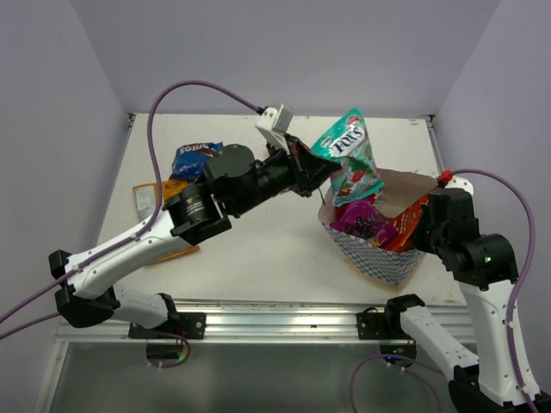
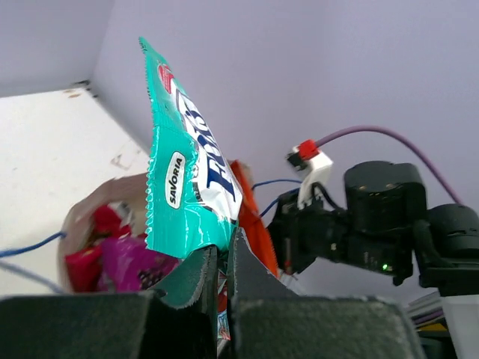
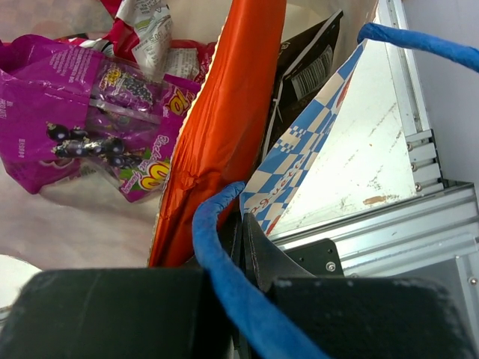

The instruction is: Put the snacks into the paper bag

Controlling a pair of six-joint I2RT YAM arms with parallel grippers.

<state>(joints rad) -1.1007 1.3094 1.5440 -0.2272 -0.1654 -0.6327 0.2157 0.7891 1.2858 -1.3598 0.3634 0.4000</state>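
My left gripper (image 1: 320, 172) is shut on a teal packet (image 1: 349, 159), held upright over the left rim of the paper bag (image 1: 379, 258); in the left wrist view the packet (image 2: 183, 179) rises from my closed jaws. The bag holds a purple packet (image 1: 366, 219), a red packet and an orange packet (image 3: 221, 127). My right gripper (image 3: 247, 247) is shut on the bag's right wall (image 3: 310, 157), beside a blue string handle (image 3: 224, 269). A blue packet (image 1: 194, 159) and an orange packet (image 1: 148, 198) lie on the table at the back left.
The white table (image 1: 258, 241) ends in a metal rail (image 1: 284, 314) at the near edge. Lilac walls close the left, back and right sides. Purple cables loop over both arms.
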